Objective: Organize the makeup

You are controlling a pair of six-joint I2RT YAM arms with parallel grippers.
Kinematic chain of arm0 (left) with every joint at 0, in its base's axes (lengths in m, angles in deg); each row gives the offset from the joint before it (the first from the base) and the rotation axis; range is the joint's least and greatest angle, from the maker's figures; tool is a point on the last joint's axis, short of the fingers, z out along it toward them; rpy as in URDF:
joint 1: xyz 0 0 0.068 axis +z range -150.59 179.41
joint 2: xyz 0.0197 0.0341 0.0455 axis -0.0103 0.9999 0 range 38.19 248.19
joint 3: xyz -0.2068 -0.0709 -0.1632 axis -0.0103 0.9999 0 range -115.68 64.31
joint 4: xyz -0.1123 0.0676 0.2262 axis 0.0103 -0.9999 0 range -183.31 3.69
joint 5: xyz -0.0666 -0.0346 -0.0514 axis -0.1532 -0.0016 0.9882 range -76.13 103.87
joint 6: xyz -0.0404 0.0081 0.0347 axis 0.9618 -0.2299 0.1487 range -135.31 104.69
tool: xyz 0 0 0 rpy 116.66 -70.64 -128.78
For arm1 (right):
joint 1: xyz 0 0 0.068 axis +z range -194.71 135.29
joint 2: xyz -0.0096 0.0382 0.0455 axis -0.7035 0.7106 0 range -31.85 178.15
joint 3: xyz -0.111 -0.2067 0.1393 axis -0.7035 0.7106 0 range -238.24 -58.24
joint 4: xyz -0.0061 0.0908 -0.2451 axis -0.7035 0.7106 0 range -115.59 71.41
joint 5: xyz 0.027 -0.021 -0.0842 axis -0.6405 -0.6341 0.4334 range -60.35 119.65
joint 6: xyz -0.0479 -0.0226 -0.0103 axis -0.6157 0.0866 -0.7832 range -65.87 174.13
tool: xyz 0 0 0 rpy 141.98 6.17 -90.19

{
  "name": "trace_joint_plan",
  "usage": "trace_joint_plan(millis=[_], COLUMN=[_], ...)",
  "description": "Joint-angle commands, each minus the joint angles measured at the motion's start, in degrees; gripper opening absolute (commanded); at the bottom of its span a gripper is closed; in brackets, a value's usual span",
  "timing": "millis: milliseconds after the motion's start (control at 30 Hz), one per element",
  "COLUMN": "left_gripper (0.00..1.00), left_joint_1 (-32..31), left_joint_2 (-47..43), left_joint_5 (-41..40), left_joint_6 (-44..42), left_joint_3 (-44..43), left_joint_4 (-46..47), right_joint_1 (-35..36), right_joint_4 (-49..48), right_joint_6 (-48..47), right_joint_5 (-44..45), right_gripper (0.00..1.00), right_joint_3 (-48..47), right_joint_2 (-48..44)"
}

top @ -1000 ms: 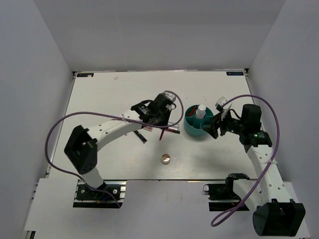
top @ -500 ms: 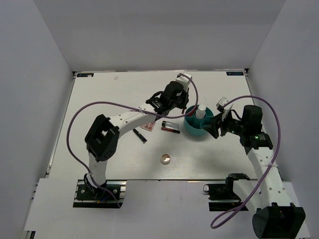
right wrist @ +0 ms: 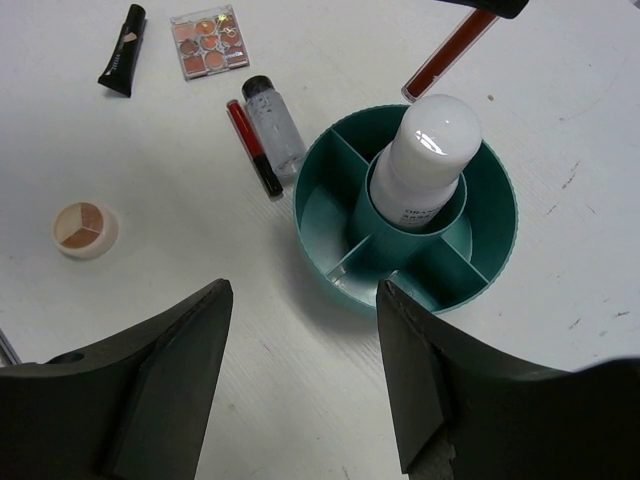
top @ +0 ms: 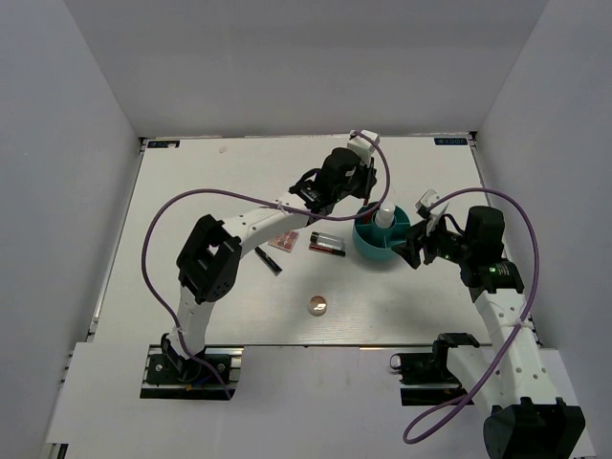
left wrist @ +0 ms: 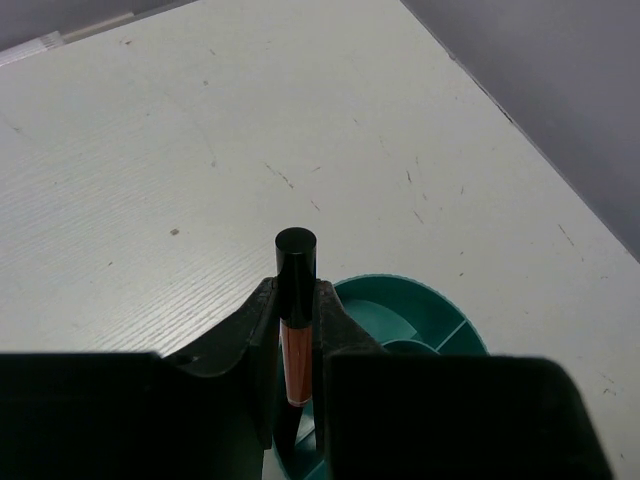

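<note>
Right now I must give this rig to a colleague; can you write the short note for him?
The left jaws are shut on a red tube with a black cap, held in the air at the far side of the teal holder, not yet dropped in.
The right jaws are open and empty, near the holder.
Done: the white bottle stands in the middle cup.
Left on the table: palette, black tube, clear bottle, red pencil, round compact.
</note>
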Motion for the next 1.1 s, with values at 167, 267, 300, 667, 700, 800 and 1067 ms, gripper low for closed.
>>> trace_joint_plan(millis=[167,267,300,667,700,800,1067], left_gripper=[0.06,0.06,0.07,0.12,0.12,0.17,0.36], left_joint_1=[0.2,0.2,0.2,-0.8,-0.8,-0.8,-0.8], left_joint_2=[-0.1,-0.1,-0.1,0.0,0.0,0.0,0.5], left_joint_5=[2.2,2.6,2.8,3.6,3.7,3.9,5.0], left_joint_6=[0.7,0.7,0.8,1.1,1.1,1.0,1.5], left_joint_3=[0.1,0.6,0.7,3.2,3.0,2.9,3.4], left_joint_4=[1.0,0.6,0.6,-0.8,-0.7,-1.0,-1.7], right_joint_1=[-0.3,-0.2,-0.2,-0.1,-0.2,-0.2,-0.2], right_joint_4=[-3.1,-3.1,-3.1,-3.3,-3.3,-3.3,-3.3], right_joint_6=[0.8,0.8,0.9,1.0,1.0,1.0,1.0], right_joint_5=[0.2,0.0,0.1,0.1,0.1,0.0,0.3], right_gripper=[0.67,0.68,0.68,0.69,0.69,0.70,0.71], right_joint_3=[-0.1,-0.3,-0.3,-0.5,-0.6,-0.5,-0.2], right_joint_2=[-0.1,-0.1,0.0,0.2,0.1,0.1,0.1])
